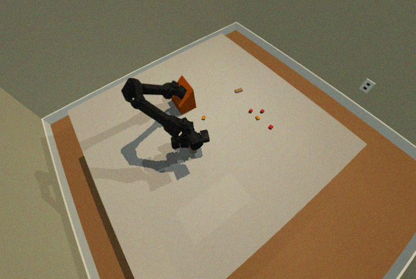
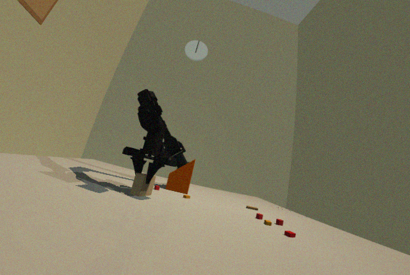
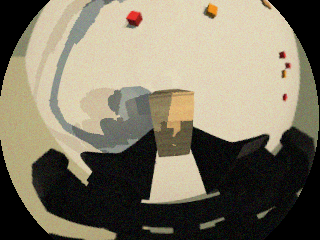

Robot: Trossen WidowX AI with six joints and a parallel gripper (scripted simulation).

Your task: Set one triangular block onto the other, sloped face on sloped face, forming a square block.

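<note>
One tan wooden mass nearest, upright between the fingers of the tool, which is closed on it; whether it is one triangular block or both, and whether it touches the table, cannot tell. Wrist view, from the tool outward: red cube towards 11 o'clock, orange cube near 1, a loose group of small red and orange cubes well apart at 2.
</note>
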